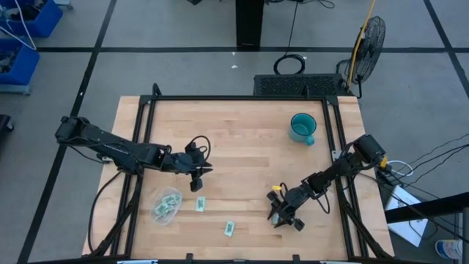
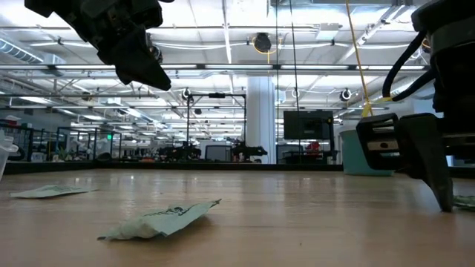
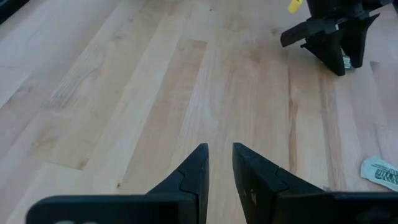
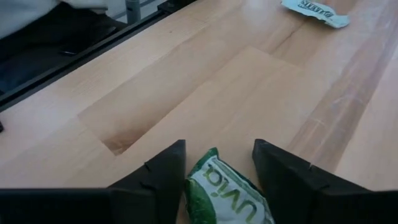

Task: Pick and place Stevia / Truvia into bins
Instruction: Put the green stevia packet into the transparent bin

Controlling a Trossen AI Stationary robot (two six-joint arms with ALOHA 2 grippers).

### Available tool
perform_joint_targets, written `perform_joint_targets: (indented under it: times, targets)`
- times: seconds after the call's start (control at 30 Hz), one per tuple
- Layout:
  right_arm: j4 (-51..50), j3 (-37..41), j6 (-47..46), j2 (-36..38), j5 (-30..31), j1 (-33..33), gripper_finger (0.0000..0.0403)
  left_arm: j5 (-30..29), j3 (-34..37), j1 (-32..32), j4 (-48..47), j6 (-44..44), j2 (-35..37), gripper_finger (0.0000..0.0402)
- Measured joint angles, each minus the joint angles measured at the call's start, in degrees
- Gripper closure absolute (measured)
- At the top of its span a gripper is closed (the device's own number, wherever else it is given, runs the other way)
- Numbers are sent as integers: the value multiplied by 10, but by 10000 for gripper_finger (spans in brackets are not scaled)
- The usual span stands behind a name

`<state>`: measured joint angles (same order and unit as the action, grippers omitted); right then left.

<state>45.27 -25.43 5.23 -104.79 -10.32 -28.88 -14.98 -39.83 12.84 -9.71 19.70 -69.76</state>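
A green-and-white Truvia sachet (image 4: pixel 227 193) lies on the wooden table (image 1: pixel 242 161) between the two fingers of my right gripper (image 4: pixel 217 152), which is open and low over the near right part of the table (image 1: pixel 286 216). My left gripper (image 1: pixel 196 176) hangs above the table's left half. Its fingers (image 3: pixel 221 152) stand a narrow gap apart with nothing between them. The clear bin (image 1: pixel 167 204) stands near the front left with sachets inside. Two more sachets (image 1: pixel 200 205) (image 1: pixel 229 229) lie flat on the wood to its right. My right gripper slants down over the sachet from the table's right side, one finger (image 4: pixel 165 171) on each side of the sachet's end (image 4: pixel 208 165). I cannot tell whether the fingers touch it. The sachet lies on the table.
A teal cup (image 1: pixel 302 128) stands at the far right. A black frame (image 1: pixel 146 110) runs along the table's left, right and far sides. Bare wood fills the middle between the two arms.
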Motion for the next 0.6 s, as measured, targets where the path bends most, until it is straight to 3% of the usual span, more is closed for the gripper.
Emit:
perform_joint_targets:
  times: [0.6]
  targets:
    - [81,0,3,-2,0,36,358,0,0,0,1,0,0,325]
